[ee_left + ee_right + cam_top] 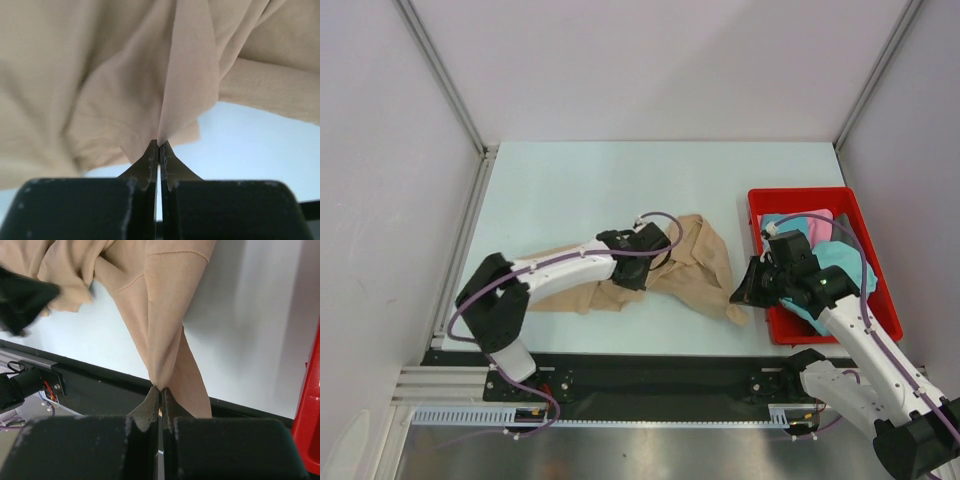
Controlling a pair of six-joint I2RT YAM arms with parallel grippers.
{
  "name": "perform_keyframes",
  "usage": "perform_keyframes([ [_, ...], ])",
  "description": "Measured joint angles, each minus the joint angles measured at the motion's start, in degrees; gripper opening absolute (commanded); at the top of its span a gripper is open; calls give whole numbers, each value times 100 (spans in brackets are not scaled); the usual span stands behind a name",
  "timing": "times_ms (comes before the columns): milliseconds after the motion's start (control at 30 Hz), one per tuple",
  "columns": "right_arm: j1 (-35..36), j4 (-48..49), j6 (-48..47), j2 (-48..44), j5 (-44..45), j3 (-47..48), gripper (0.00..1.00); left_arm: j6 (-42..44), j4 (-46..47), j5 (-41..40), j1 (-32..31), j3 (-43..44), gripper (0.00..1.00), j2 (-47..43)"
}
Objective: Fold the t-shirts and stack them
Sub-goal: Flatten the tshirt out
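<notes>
The left gripper (159, 146) pinched a fold of the tan t-shirt (705, 262), while the right gripper (160, 390) clamped the shirt's lower-right corner beside the red bin (800, 193).

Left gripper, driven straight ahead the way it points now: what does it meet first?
The tan t-shirt: the left gripper is shut on a fold of it, and bunched cloth fills the line ahead. What lies behind that cloth is hidden.
</notes>
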Motion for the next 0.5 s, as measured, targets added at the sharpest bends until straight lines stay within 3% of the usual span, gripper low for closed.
perform_keyframes([
  [300, 262, -310, -286, 17, -90, 105, 0, 50, -1491, -1456, -11, 1965, 0, -2446],
  [500, 966, -575, -310, 7, -39, 643, 0, 898, -1220, -2470, -11, 2802, 0, -4297],
])
